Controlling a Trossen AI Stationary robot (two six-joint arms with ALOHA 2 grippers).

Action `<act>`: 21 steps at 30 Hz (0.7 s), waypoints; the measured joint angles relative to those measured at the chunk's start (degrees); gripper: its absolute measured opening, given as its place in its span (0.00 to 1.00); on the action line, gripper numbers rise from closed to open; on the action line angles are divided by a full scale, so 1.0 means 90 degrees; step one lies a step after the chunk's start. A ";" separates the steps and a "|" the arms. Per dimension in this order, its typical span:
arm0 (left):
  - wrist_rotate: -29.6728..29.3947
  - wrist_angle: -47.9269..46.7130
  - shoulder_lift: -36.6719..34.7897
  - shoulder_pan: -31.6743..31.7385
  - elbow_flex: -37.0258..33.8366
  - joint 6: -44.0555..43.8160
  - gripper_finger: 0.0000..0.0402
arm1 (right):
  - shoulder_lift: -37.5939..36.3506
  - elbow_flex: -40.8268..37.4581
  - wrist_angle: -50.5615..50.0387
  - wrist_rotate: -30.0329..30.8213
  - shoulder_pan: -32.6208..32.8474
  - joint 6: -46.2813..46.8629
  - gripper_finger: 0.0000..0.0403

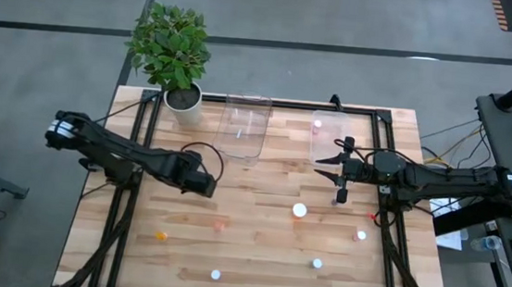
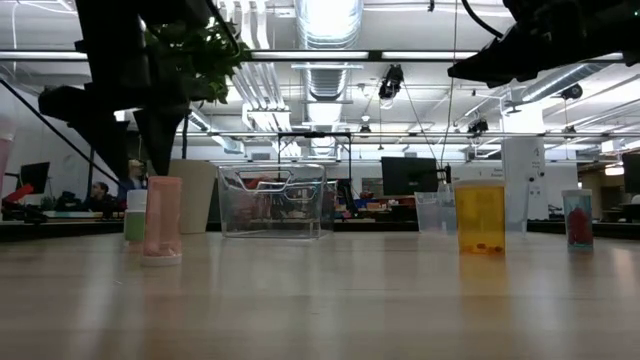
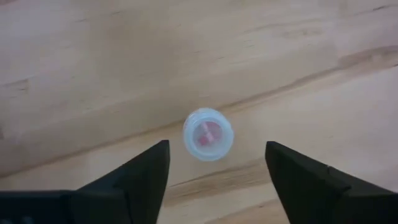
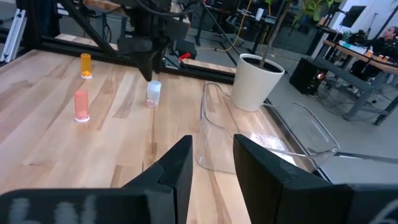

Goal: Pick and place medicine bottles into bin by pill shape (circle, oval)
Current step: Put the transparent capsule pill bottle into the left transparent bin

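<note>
Left end effector (image 3: 217, 171) hangs over counter (image 1: 256, 246), fingers spread wide, nothing gripped. Clear bottle (image 3: 208, 134) stands upright directly beneath, between the fingers in left wrist view, pinkish pills visible through its top.

Expect bottle light, rigid, smooth plastic; likely tips or skids if nudged off-centre. You should close on cylinder sides, centred, above cap.

Right end effector (image 1: 337, 166) waits near right clear bin (image 1: 329, 122), fingers apart, empty. Other bottles scattered across counter.
</note>
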 joint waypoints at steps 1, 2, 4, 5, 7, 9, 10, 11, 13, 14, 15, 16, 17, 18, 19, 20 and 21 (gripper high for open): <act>0.0000 0.0004 0.0036 0.0000 0.0000 0.0000 0.65 | 0.0002 0.0000 0.0001 0.0000 0.0000 0.0002 0.27; 0.0000 0.0002 0.0076 0.0002 0.0006 0.0001 0.65 | 0.0002 0.0000 0.0002 0.0000 0.0000 0.0000 0.27; 0.0000 0.0009 0.0127 0.0019 0.0007 0.0002 0.66 | 0.0002 0.0000 -0.0001 0.0000 0.0000 -0.0023 0.27; 0.0000 0.0005 0.0153 0.0025 0.0007 0.0002 0.66 | 0.0002 0.0000 0.0002 0.0000 0.0000 -0.0033 0.27; -0.0002 0.0005 0.0219 0.0035 0.0007 0.0005 0.66 | 0.0002 0.0000 -0.0001 0.0002 0.0000 -0.0037 0.27; -0.0005 0.0006 0.0299 0.0037 0.0007 0.0007 0.66 | 0.0002 0.0000 -0.0001 0.0000 0.0000 -0.0042 0.26; -0.0008 0.0007 0.0344 0.0035 0.0007 0.0008 0.66 | 0.0002 0.0000 -0.0001 0.0000 0.0000 -0.0039 0.26; -0.0010 0.0007 0.0404 0.0035 0.0007 0.0031 0.66 | 0.0002 -0.0001 -0.0001 0.0002 0.0000 -0.0042 0.26; -0.0012 0.0009 0.0550 0.0035 0.0007 0.0060 0.66 | 0.0002 -0.0002 -0.0001 0.0002 0.0000 -0.0044 0.26; -0.0012 0.0010 0.0615 0.0035 0.0007 0.0064 0.65 | 0.0002 -0.0002 -0.0001 0.0002 0.0000 -0.0047 0.26; -0.0015 0.0011 0.0671 0.0035 0.0005 0.0082 0.64 | 0.0002 -0.0002 -0.0001 0.0002 0.0000 -0.0047 0.26; -0.0021 0.0028 0.0729 0.0035 0.0006 0.0151 0.63 | 0.0002 -0.0002 -0.0003 0.0002 0.0000 -0.0047 0.26; -0.0024 0.0056 0.0780 0.0035 0.0013 0.0193 0.62 | 0.0002 -0.0002 -0.0003 0.0002 0.0000 -0.0046 0.26; -0.0024 0.0066 0.0834 0.0035 0.0021 0.0213 0.60 | 0.0002 -0.0002 -0.0003 0.0002 -0.0002 -0.0044 0.26; -0.0024 0.0075 0.0867 0.0035 0.0029 0.0219 0.58 | 0.0002 -0.0002 -0.0005 0.0002 -0.0002 -0.0044 0.26; -0.0024 0.0097 0.0891 0.0035 0.0039 0.0223 0.56 | 0.0002 -0.0002 -0.0004 0.0002 -0.0002 -0.0044 0.26; -0.0024 0.0144 0.0905 0.0035 0.0045 0.0230 0.54 | 0.0002 -0.0002 -0.0007 0.0002 -0.0002 -0.0045 0.26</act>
